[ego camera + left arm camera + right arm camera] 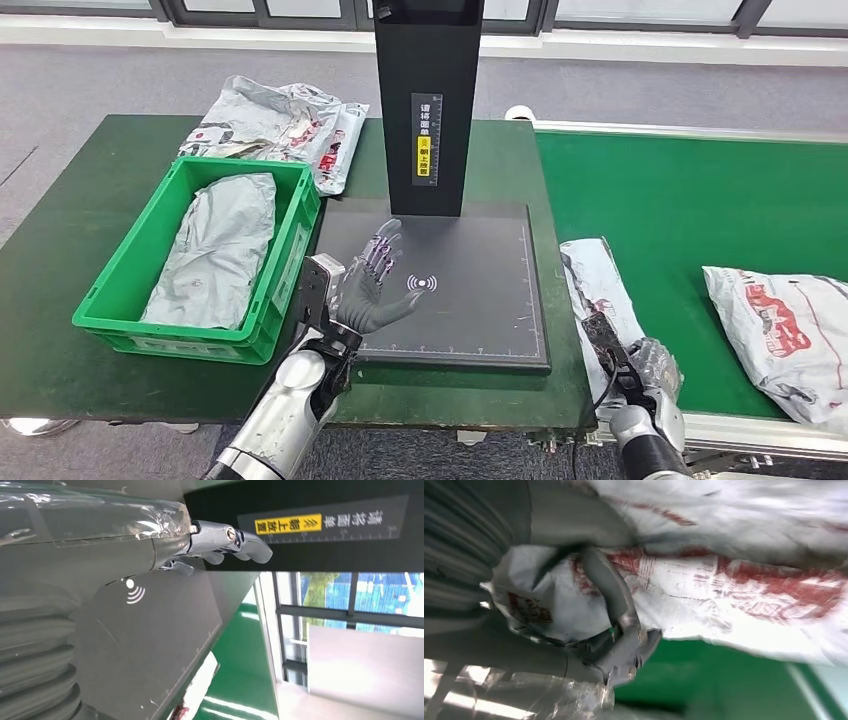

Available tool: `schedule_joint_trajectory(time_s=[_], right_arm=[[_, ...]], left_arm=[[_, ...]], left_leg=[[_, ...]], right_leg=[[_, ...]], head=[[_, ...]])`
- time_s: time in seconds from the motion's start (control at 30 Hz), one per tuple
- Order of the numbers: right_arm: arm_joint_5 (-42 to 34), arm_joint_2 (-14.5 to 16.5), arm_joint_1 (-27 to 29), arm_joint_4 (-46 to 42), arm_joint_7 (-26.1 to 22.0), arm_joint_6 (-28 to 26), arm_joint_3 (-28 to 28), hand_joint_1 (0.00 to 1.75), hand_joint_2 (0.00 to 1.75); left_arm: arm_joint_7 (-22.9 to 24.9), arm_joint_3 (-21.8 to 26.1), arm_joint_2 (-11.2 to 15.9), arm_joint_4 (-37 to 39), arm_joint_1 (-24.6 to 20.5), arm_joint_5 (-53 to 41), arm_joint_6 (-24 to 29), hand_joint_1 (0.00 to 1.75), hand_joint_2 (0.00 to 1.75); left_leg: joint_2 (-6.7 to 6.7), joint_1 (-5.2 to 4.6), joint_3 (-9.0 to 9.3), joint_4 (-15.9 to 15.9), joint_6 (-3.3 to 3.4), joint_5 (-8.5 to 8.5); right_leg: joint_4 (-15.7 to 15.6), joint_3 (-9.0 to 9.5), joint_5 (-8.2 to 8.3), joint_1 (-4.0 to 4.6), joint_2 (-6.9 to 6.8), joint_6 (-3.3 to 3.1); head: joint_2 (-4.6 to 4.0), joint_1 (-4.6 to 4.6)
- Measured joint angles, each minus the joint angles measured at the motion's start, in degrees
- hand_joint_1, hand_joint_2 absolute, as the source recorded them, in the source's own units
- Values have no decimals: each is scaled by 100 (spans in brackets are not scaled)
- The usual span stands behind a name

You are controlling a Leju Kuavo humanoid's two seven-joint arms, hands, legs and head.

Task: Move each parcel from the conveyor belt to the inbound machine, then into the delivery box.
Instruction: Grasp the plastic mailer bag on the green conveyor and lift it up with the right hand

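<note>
My right hand (640, 372), lower right of the head view, grips the near end of a white parcel (596, 290) at the conveyor belt's (690, 210) edge, though blur may mislead me. I should lift it onto the scanner pad (470, 300), where my left hand (372, 285) hovers spread.

Bright even light, right wrist view blurred, perhaps motion

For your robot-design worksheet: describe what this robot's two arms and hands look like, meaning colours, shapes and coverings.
Both arms are silver, rounded metal tubes. The left hand has a grey palm and dark, metallic segmented fingers; a grey ribbed cover sits behind it. The right hand has a thick grey thumb.
</note>
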Motion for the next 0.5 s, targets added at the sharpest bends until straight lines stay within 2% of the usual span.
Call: schedule_joint_trajectory(time_s=[0.1,0.23,0.33,0.5], right_arm=[[-460,255,375,-1202,-610,-300,178,175,175],[-873,451,698,-2621,-868,-397,682,175,175],[-1270,525,824,-3287,-1247,-427,938,175,175],[-1512,588,971,-4046,-1577,-520,1200,175,175]], left_arm=[[-11,37,7,-50,55,-1,52,0,175],[-64,54,15,-59,62,-1,87,0,175],[-99,66,19,-59,62,-11,115,0,175],[-162,81,23,-59,58,-108,267,0,175]], left_leg=[[-21,-9,-39,0,-6,19],[-41,-11,-54,-3,-9,22],[-60,-11,-59,-5,-10,21],[-81,-12,-71,-5,-10,21]], right_leg=[[17,-51,5,-9,-16,-1],[24,-67,-5,-9,-32,-12],[28,-68,-15,-9,-53,-19],[28,-71,-18,-11,-75,-18]], head=[[0,-1],[0,-2],[0,-1],[0,-1]])
